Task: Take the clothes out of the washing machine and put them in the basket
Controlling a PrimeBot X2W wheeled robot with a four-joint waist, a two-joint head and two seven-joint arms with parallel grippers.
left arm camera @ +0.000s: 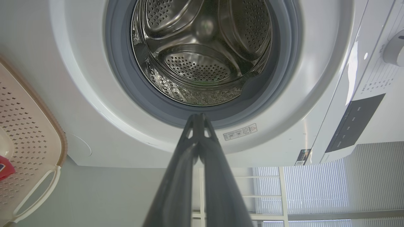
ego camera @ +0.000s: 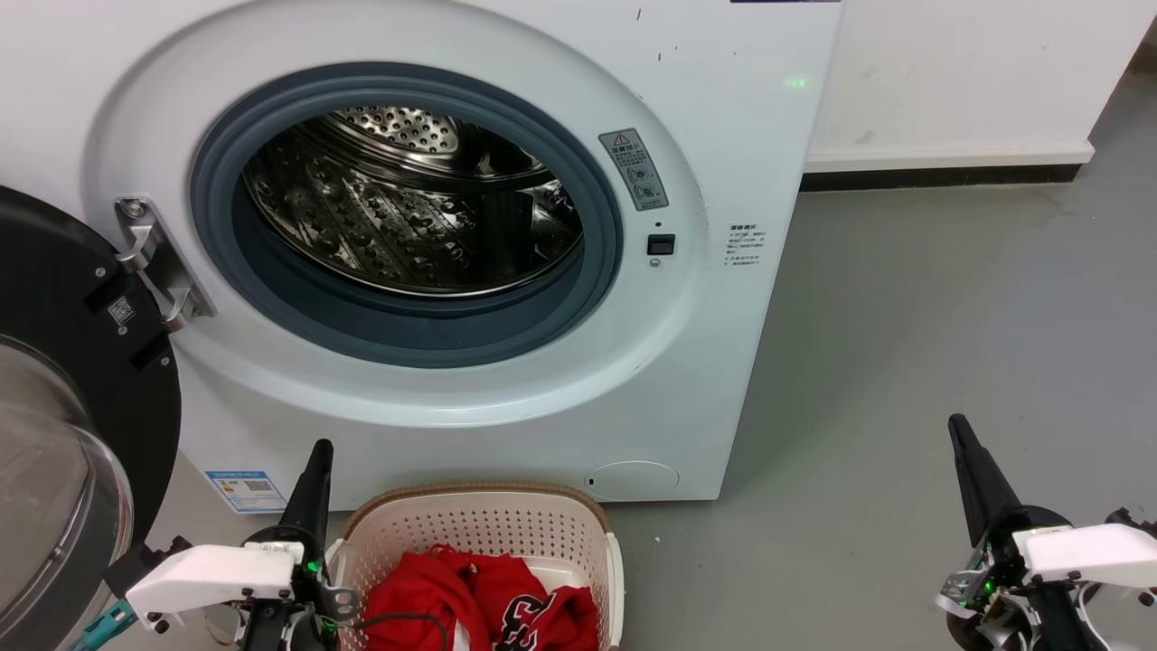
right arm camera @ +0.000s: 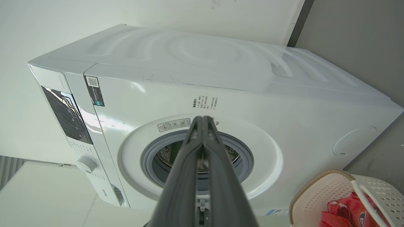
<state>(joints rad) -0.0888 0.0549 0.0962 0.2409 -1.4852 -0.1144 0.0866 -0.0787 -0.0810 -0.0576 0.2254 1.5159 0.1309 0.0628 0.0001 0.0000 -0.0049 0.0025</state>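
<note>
Well, both sets of jaws are squeezed tight with nothing in them. The left gripper (ego camera: 318, 452) with long dark fingers sits just beside the cream plastic basket with little holes and a brown rim (ego camera: 479, 493). The right gripper (ego camera: 960, 429) is pinched closed as well, far from the basket. The bright red soft clothes with black-and-white letters (ego camera: 434, 592) lie in the basket. The shiny steel drum with holes (ego camera: 407, 226) inside the big white washing machine (ego camera: 741, 136) looks bare, so the job looks about done.

What could go wrong? The left gripper is so close to the basket that a swing sideways could bump it and tip it. The round dark door with a glass middle (ego camera: 54, 298) hangs open near the left arm, so that arm could knock it. The grey ring (ego camera: 407, 339) hides the drum's low front, so a small piece could be left there.
</note>
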